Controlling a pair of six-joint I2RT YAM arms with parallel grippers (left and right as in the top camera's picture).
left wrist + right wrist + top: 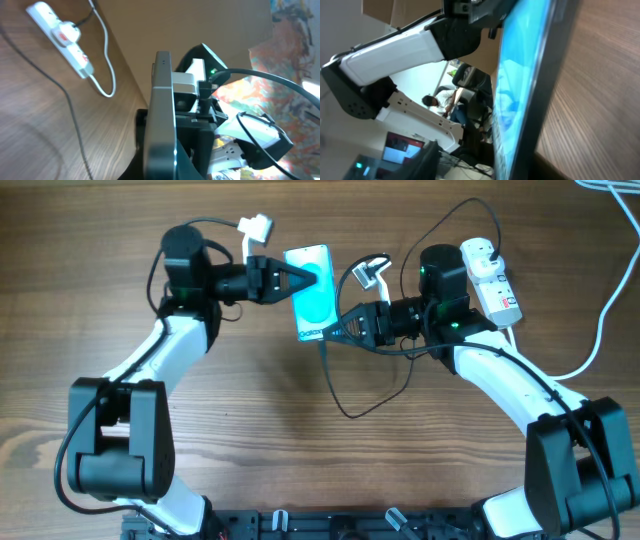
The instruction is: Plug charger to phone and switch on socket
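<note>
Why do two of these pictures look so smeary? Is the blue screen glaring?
Overhead: sharp and evenly lit; the cyan-screened rectangular smartphone glows brightly. Left wrist: its grey edge sits too close, out of focus; the white oblong power strip behind reads clearer. Right wrist: the screen is a blurred glow.

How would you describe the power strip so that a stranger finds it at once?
Look at the wooden table from above and go to its far right part, beside the right arm. There lies the socket, a white oblong strip; alone among the white pieces, it carries a red switch.
</note>
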